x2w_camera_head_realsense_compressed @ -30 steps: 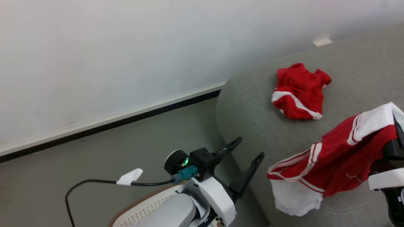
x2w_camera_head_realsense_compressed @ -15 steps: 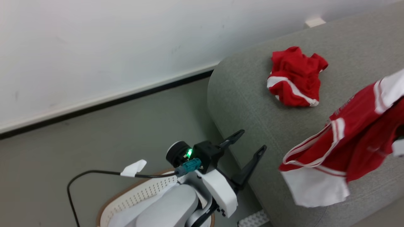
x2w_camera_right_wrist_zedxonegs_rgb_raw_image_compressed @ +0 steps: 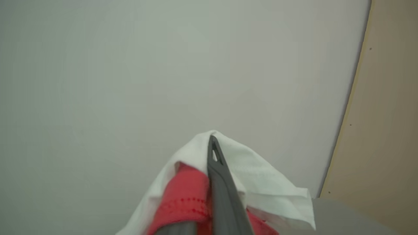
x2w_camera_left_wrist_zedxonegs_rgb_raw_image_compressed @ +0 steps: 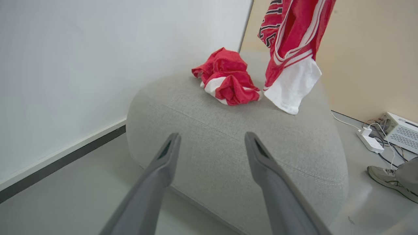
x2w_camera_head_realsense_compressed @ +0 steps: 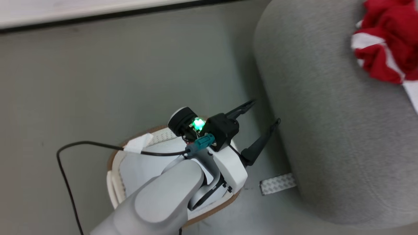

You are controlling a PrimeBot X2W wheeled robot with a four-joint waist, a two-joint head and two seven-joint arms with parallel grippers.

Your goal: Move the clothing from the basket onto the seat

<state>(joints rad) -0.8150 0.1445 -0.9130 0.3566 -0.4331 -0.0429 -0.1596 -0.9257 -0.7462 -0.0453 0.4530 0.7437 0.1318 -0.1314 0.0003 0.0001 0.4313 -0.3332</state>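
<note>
My left gripper (x2w_camera_head_realsense_compressed: pixel 265 112) stands open and holds nothing above the cream basket (x2w_camera_head_realsense_compressed: pixel 111 163), its fingers (x2w_camera_left_wrist_zedxonegs_rgb_raw_image_compressed: pixel 169 153) pointing at the grey seat (x2w_camera_head_realsense_compressed: pixel 326 130). The basket's white lining (x2w_camera_head_realsense_compressed: pixel 140 166) shows beside my forearm. One red garment (x2w_camera_left_wrist_zedxonegs_rgb_raw_image_compressed: pixel 228 81) lies crumpled on the seat (x2w_camera_left_wrist_zedxonegs_rgb_raw_image_compressed: pixel 228 137), also at the head view's top right (x2w_camera_head_realsense_compressed: pixel 385 49). A second red garment (x2w_camera_left_wrist_zedxonegs_rgb_raw_image_compressed: pixel 294 36) with navy lettering hangs over the seat, its white hem (x2w_camera_left_wrist_zedxonegs_rgb_raw_image_compressed: pixel 292 85) touching the cushion. My right gripper (x2w_camera_right_wrist_zedxonegs_rgb_raw_image_compressed: pixel 210 143) is shut on this garment (x2w_camera_right_wrist_zedxonegs_rgb_raw_image_compressed: pixel 183 202), whose cloth drapes over one finger.
A white wall with a dark baseboard (x2w_camera_left_wrist_zedxonegs_rgb_raw_image_compressed: pixel 58 160) runs left of the seat. A white textured strip (x2w_camera_head_realsense_compressed: pixel 277 183) lies on the floor by the seat's base. A power strip (x2w_camera_left_wrist_zedxonegs_rgb_raw_image_compressed: pixel 369 142), a white box (x2w_camera_left_wrist_zedxonegs_rgb_raw_image_compressed: pixel 401 130) and a person's shoe (x2w_camera_left_wrist_zedxonegs_rgb_raw_image_compressed: pixel 388 176) sit to the seat's right.
The head camera has tipped downward, bringing more of the basket and floor into the picture. The held garment has slid off toward the right edge. My left gripper stays open over the basket.
</note>
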